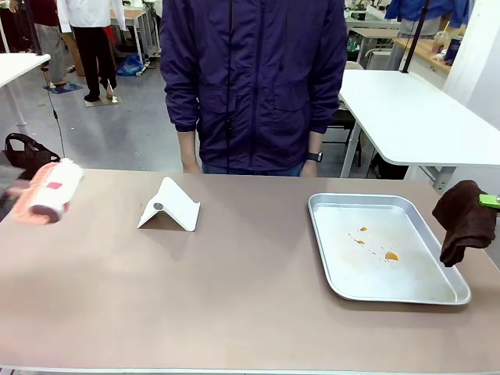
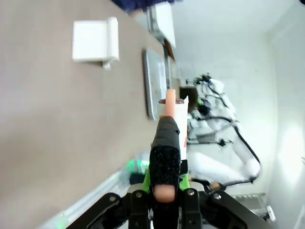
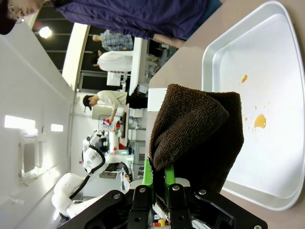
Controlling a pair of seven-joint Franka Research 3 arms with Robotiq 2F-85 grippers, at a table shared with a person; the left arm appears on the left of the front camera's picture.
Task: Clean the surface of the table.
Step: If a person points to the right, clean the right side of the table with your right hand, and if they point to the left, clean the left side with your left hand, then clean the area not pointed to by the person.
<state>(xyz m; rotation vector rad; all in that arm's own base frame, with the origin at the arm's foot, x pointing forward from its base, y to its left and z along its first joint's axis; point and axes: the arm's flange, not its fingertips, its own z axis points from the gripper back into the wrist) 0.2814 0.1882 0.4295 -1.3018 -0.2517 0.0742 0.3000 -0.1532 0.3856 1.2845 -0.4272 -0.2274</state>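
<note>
Holding, left side: the left gripper [image 2: 164, 187] has its green-padded fingers [image 2: 147, 181] pressed together on the handle of a pink-and-white roll [image 1: 51, 191]. The handle is pink at the end and has a black textured sleeve.
Roll's place: by the left edge of the table [image 1: 234, 301], toward the far corner. It is blurred in the front view, so I cannot tell whether it touches the top.
Holding, right side: the right gripper [image 3: 157, 183] is clamped on a dark brown cloth [image 3: 198, 131], which bunches beyond the fingertips in a thick terry fold.
Cloth's place: at the table's right edge, hanging just beside the tray's right rim. Whether it touches the rim is unclear.
Table: brownish-taupe top with a thin pale edge, spanning the front view between the robot's side and the person.
Tray: silver and rectangular [image 1: 328, 269], flat on the right half of the table, close to the right edge.
Orange spots: a few small smears [image 1: 391, 255] on the tray floor, toward its middle.
Stand: white folded stand [image 1: 170, 205], left of the table's middle, nearer the far edge and well apart from the tray.
Person: dark purple jacket [image 1: 250, 78], standing at the middle of the far edge with arms down.
</note>
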